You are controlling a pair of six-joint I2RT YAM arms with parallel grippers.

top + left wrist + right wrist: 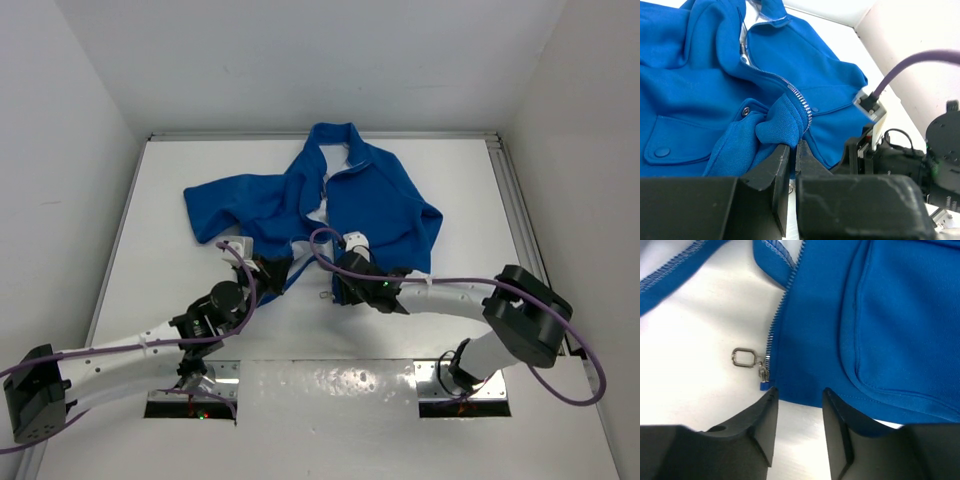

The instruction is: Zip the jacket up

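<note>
The royal-blue jacket (380, 200) lies open at the back middle of the table, collar away from me. My left gripper (283, 274) is shut on the lower edge of the jacket's left front panel (782, 122), right beside the silver zipper teeth (800, 97). My right gripper (345, 290) is open at the bottom hem of the right front panel (890, 315); the hem edge lies between its fingertips (767, 400). The zipper slider (763, 374) with its ring pull (743, 358) rests on the table just left of the right gripper (799, 392).
A snap-button pocket (675, 140) shows on the left panel. The right arm's black wrist and purple cable (900, 65) sit close to the right of my left gripper (794, 145). White walls enclose the table (180, 270) on three sides.
</note>
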